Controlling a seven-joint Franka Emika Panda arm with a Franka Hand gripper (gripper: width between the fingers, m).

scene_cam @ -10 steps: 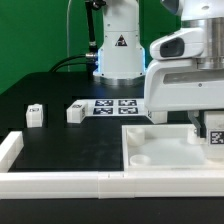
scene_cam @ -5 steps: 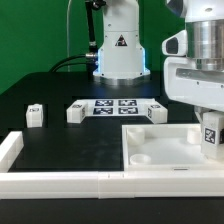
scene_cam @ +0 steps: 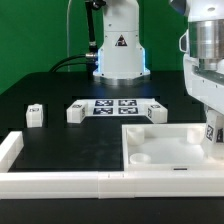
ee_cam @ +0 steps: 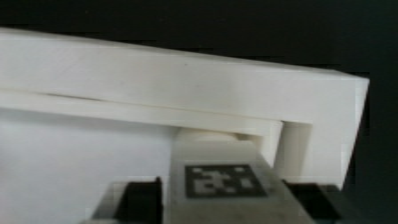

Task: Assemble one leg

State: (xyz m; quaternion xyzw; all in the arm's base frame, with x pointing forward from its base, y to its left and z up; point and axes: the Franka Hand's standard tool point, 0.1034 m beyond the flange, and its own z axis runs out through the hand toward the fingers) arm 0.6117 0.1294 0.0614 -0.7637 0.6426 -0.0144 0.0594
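Arm pose: The arm (scene_cam: 205,60) is seen at the exterior view's right edge, with its white wrist housing pointed straight down over the right-hand part of the white panel (scene_cam: 160,152).
Gripper: The gripper (ee_cam: 224,203) is pinched on the leg (scene_cam: 212,131). In the wrist view the tagged block is held between two dark fingers (ee_cam: 137,202), one on each side, with its black-and-white tag turned toward the camera.
Leg position: The leg is held low at the panel's near right corner, near the middle right of the exterior view. Whether it touches the panel cannot be told.
Panel in wrist view: A raised white rim and one corner of the panel are seen beyond the leg, with the dark worktop (scene_cam: 70,145) past them.
Other parts: Three loose legs (scene_cam: 35,115) are set on the worktop at mid-height of the exterior view. Two lie on the exterior view's left of the marker board (scene_cam: 115,106), and one is on its right, just behind the panel.
Rim bars: White rim bars (scene_cam: 60,181) are laid along the lower edge and the lower left of the exterior view.
Cut off: The arm's upper links and the right side of the wrist are cropped by the exterior view's frame, and the held leg is partly cut by the right edge.
Hard to make out: The fingers are not distinguishable in the exterior view. The wrist view is blurred, and the leg's lower end is hidden there.
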